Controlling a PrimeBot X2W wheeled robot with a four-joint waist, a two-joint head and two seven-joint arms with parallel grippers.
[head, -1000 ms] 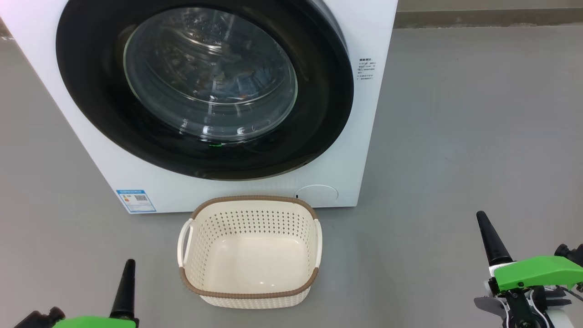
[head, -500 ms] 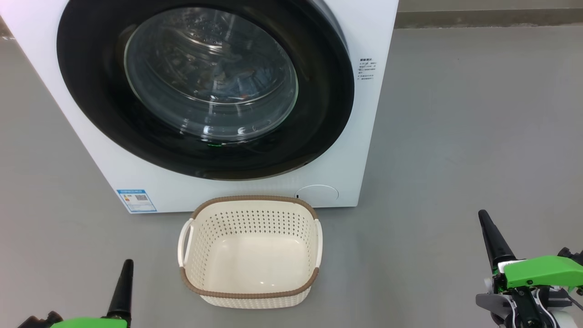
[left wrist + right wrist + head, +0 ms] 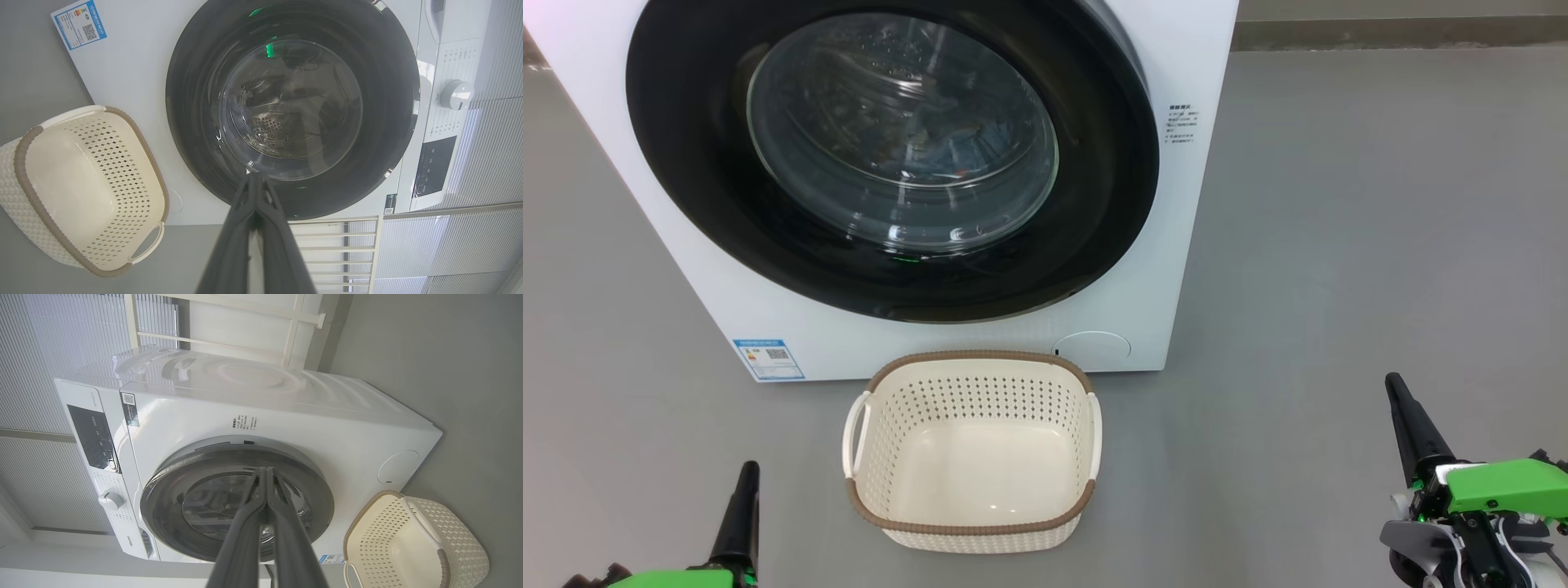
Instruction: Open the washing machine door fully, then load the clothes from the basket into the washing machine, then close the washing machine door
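Black and glossy, the washing machine door (image 3: 686, 204) sits closed against the white washing machine (image 3: 866, 347). Blue fabric, apparently the clothes (image 3: 935, 151), shows dimly through its glass, and the basket (image 3: 972, 358) in front holds nothing. The left gripper (image 3: 747, 474) and right gripper (image 3: 1396, 388) hang low at either side, fingers pressed together on nothing, well apart from the machine. The task looks all but done; whether the door has latched cannot be told, so a firm push on its rim, not the glass, would settle it.

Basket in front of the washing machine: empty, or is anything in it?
Empty. The basket shows its bare cream floor and perforated walls all round in the head view and both wrist views, with no cloth inside.
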